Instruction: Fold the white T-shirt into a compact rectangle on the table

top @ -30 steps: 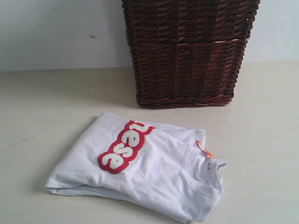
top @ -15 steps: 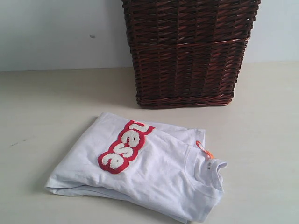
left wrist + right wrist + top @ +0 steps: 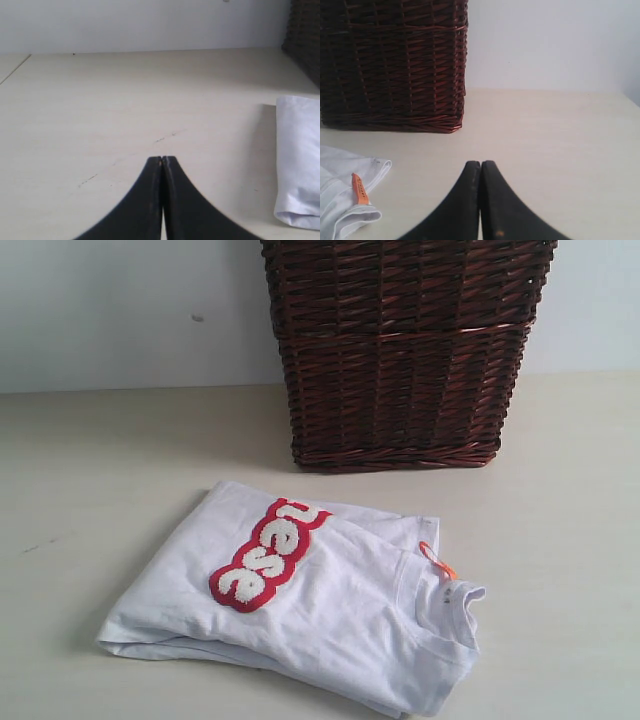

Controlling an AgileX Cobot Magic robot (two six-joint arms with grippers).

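The white T-shirt (image 3: 300, 610) lies folded in a compact bundle on the table (image 3: 90, 470), in front of the dark wicker basket (image 3: 400, 350) and apart from it. Its red-edged lettering (image 3: 268, 554) faces up, with the orange tag (image 3: 437, 561) at the collar. The left end effector (image 3: 162, 159) is clenched on nothing above bare table, off to one side of the basket. The right end effector (image 3: 480, 163) is likewise clenched and empty, before the basket's corner

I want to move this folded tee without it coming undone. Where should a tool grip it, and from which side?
Probably the near-left folded edge of the white T-shirt, coming in low from the exterior view's left over the table: the layers stack there, whereas the collar end lies loose.
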